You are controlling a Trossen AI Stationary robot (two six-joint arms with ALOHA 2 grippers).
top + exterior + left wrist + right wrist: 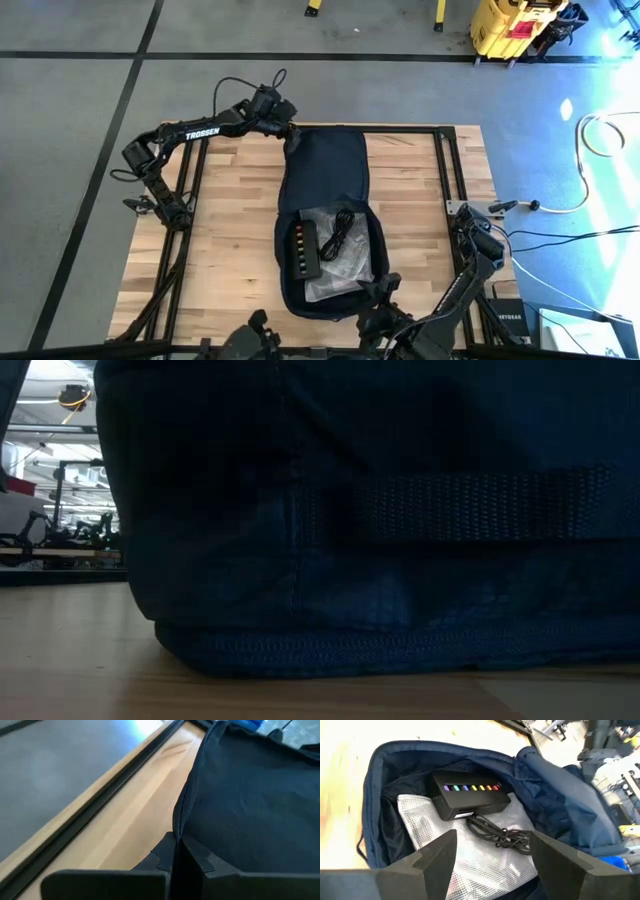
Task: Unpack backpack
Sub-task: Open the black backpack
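Backpack (322, 165) open; right wrist view alone shows coloured buttons (black box (470, 795)).

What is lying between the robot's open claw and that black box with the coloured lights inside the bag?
A coiled black cable on a clear plastic bag lies between the right gripper and the black box, inside the open backpack; the right wrist view shows it.

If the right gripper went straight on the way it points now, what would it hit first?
Probably the coiled black cable on the clear plastic bag inside the open backpack; the right gripper is open, though depth is hard to judge.
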